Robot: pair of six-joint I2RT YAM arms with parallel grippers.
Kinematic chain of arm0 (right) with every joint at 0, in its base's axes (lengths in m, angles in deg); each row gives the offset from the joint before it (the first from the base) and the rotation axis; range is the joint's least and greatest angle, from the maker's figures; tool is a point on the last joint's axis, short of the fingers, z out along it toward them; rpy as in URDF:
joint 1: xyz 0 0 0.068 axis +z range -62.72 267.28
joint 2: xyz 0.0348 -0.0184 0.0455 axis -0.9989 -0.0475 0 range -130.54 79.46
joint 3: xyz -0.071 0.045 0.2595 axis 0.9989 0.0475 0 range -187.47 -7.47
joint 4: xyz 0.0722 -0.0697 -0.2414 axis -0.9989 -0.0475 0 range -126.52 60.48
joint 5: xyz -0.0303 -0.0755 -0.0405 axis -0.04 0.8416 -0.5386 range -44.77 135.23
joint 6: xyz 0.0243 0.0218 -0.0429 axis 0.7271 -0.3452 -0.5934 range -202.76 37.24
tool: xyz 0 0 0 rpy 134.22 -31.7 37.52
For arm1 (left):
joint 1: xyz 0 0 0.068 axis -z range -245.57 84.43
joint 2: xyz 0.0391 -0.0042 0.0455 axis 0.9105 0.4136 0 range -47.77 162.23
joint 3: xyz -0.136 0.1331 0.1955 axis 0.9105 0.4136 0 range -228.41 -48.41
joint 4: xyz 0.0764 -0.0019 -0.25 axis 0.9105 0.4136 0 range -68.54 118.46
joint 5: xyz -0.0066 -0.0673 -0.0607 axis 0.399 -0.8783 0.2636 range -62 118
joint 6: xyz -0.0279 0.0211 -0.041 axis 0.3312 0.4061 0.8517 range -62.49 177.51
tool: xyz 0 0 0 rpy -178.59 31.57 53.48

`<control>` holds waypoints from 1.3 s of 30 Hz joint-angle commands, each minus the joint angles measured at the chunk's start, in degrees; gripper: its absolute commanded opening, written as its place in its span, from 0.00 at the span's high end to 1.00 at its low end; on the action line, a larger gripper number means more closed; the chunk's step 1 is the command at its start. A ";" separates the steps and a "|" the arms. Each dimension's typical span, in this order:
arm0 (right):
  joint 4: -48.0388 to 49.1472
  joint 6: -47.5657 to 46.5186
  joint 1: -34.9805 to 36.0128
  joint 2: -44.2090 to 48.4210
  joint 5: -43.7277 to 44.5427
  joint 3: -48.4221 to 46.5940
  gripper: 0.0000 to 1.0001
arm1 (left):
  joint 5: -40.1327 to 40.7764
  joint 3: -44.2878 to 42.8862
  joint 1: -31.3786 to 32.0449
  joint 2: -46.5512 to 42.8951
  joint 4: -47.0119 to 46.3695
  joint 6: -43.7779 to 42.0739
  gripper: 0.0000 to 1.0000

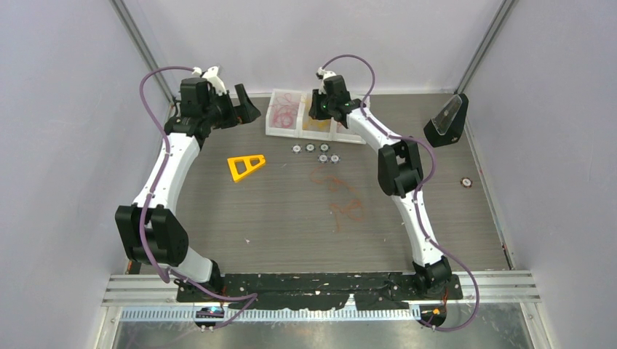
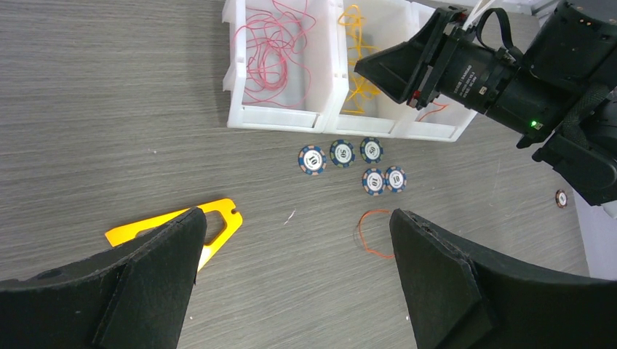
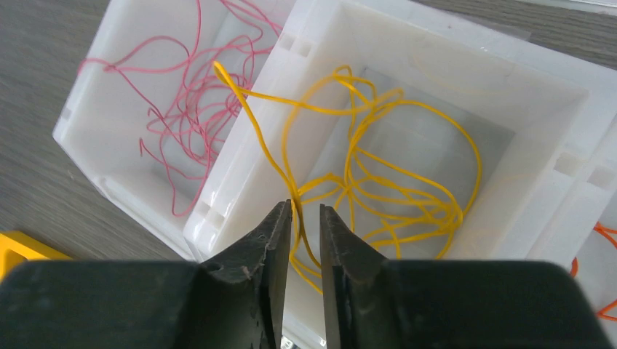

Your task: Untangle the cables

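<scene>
Left gripper (image 2: 296, 217): hovers above the grey wood-grain table (image 2: 109, 109), near the bins. Its black fingers (image 2: 156, 269) are spread wide, with nothing between them.

Right gripper (image 3: 304, 211): over the middle one of three white plastic bins (image 3: 451, 43) at the far side of the table. Fingers nearly together, with a slim gap between them that is wider than a strand. One yellow strand runs down into that gap, close along the left finger's inner face. Its other end arches up over the wall shared with the neighbouring bin.

Cables:
- The yellow cables (image 3: 393, 196) lie as loose loops in the middle bin.
- The pinkish-red cables (image 3: 196, 102) are a loose heap in the bin to the left.
- The orange cables (image 3: 600, 269) just show in the third bin, at the right edge of the wrist view.
- A loose orange-red tangle (image 1: 340, 195) lies on the bare table between the arms, well apart from the bins. One loop of it (image 2: 371, 234) lies near the left gripper's right finger.

Other items:
- Five blue-and-white poker chips (image 2: 342, 153) are clustered just in front of the bins.
- A yellow triangular plastic frame (image 2: 231, 215) lies flat, partly hidden by the left finger in the left wrist view.
</scene>
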 commanded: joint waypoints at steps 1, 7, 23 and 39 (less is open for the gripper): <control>-3.16 -3.71 0.32 2.83 1.08 -2.54 0.64 | -2.10 -1.82 -0.36 -1.44 -1.23 0.20 0.00; -1.53 -6.70 0.32 11.10 -1.19 4.41 0.34 | -3.70 -1.48 -0.38 -2.26 -2.69 0.48 0.00; -34.70 -53.87 -0.29 40.17 -25.01 32.17 0.02 | -4.78 3.31 -0.24 -7.07 -3.67 -3.30 0.00; -53.60 -73.69 0.74 32.52 -15.12 40.42 0.05 | -5.48 4.72 -0.28 -10.83 -1.44 -5.33 0.00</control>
